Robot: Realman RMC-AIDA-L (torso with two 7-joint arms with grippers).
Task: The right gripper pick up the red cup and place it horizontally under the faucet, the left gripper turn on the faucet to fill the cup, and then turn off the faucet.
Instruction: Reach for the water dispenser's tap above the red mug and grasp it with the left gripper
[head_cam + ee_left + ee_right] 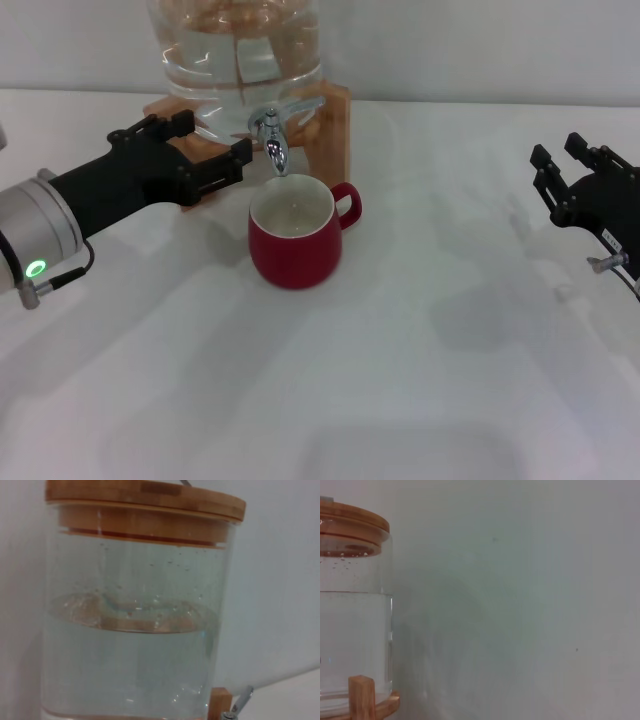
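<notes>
Right now, from the head view, the red cup (pixel 295 243) stands upright on the white table (pixel 400 380), directly under the spout of the faucet (pixel 274 140), its handle turned toward the robot's right. The faucet juts from a clear water jar (pixel 238 50) resting on a wooden stand (pixel 330 125). The left gripper (pixel 195 155) reaches in from the left, just beside the faucet and the stand, its fingers apart with nothing between them. The right gripper (pixel 570 165) hangs well off to the right, away from the cup, fingers spread and empty.

From the left wrist view, the jar (pixel 130 630) fills the picture, part full of water, capped by a wooden lid (pixel 145 500); the faucet's thin lever (pixel 241 702) peeks in at one corner.

From the right wrist view, only the jar's side (pixel 352 620), its lid and a bit of the stand (pixel 362 697) show against a plain wall.
</notes>
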